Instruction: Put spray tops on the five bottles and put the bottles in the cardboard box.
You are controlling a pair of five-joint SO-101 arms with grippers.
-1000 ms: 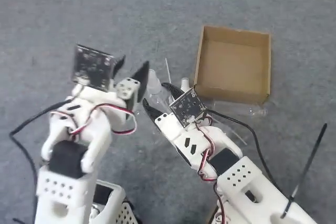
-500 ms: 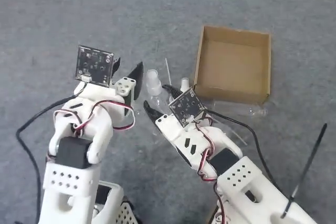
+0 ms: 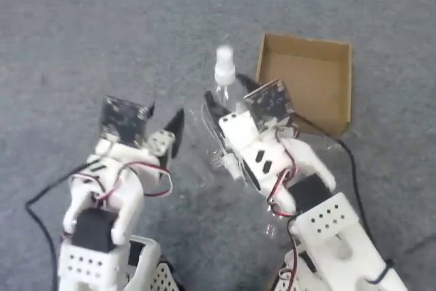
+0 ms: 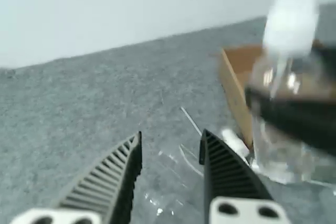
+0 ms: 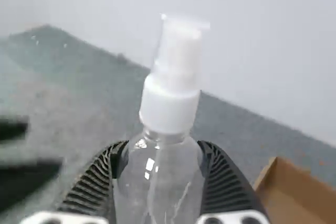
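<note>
clamped in the right claw: a clear bottle, upright, lifted off the grey worktop, near the cardboard box. capped with a white spray top. left claw parted, empty, well above the worktop, loose clear pieces beyond it.
</note>
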